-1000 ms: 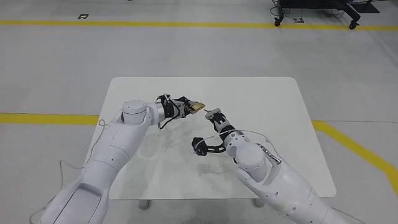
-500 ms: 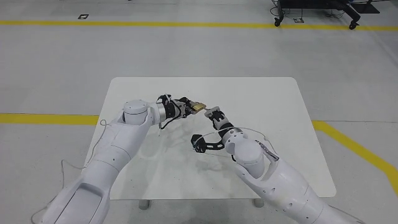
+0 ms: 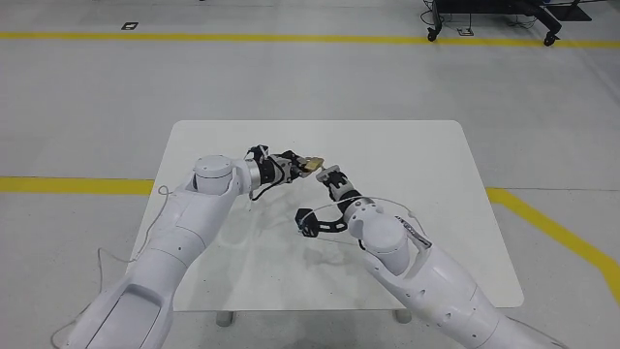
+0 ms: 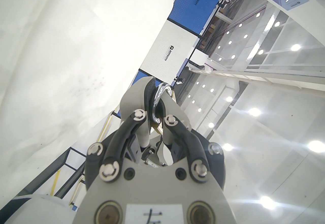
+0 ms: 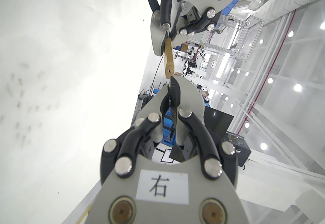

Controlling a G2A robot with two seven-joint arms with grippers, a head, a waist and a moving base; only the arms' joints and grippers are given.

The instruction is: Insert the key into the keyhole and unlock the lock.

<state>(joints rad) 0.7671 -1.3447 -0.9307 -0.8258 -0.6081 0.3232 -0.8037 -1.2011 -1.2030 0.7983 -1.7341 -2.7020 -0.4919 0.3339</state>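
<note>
Both arms bend inward over the white counter, and their claws meet tip to tip above its middle. The left claw is clamped on the brass lock and holds it in the air. The left wrist view shows the steel shackle between the fingers, while the right wrist view shows the lock body projecting from that claw. The right claw is closed on the key. The key's tip meets the end of the lock. How deep it sits, I cannot tell.

Right jaws grip the key against the brass lock in left jaws
</note>
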